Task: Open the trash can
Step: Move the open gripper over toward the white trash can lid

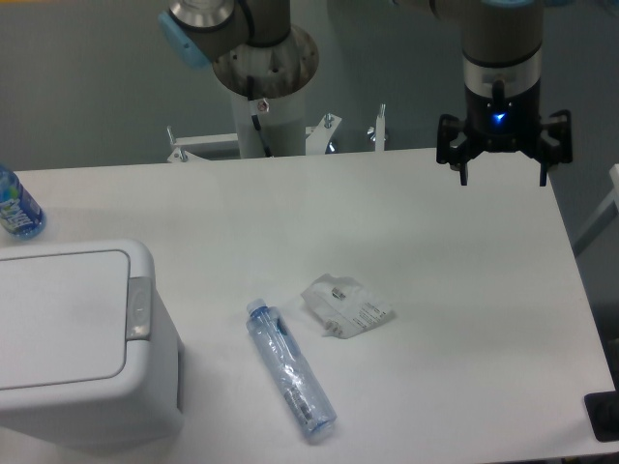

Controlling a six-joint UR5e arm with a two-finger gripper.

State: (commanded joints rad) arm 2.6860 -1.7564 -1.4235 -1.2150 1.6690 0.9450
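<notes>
The large white boxy plastic trash can sits at the near left corner of the white table, its flat lid down and its small grey push-button latch untouched. The black two-finger pincer hangs far right of the trash can, fingers spread apart, holding nothing. The approach looks not yet begun; next it must cross over and press the latch. No writing is legible anywhere.
</notes>
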